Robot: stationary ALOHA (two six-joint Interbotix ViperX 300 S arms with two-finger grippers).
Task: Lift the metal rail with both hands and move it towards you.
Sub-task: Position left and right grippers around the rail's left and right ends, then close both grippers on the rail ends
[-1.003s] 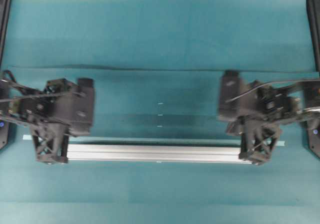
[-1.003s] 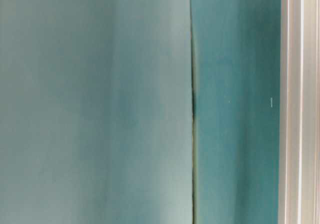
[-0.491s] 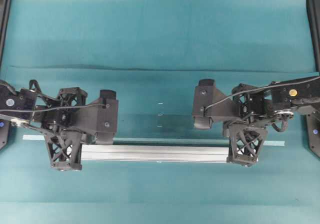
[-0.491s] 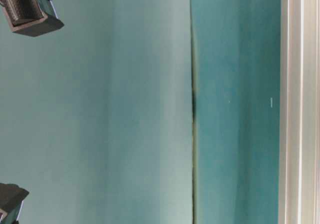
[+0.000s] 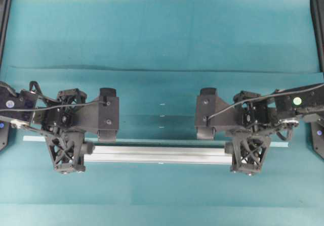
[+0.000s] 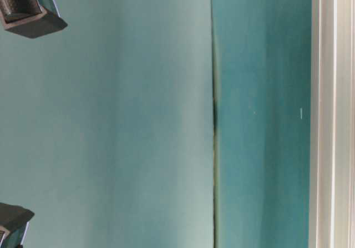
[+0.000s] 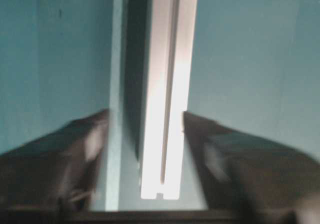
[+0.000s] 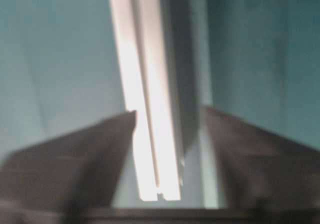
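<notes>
The metal rail lies level across the teal cloth, just on the near side of a pale-blue tape strip. My left gripper straddles its left end and my right gripper its right end. In the left wrist view the rail runs between open jaws, with a clear gap on the left side. In the right wrist view the rail sits between open jaws, nearer the left finger. Both rail ends show square cut and grooved.
A fold in the cloth crosses the table behind the arms. Small white marks sit between the two wrists. Black frame posts stand at the far corners. Dark gripper parts show at the table-level view's left edge.
Both grippers went from shut to open. The arms slid inward along the rail early in the second, then held. The rail stays beside the tape strip.
</notes>
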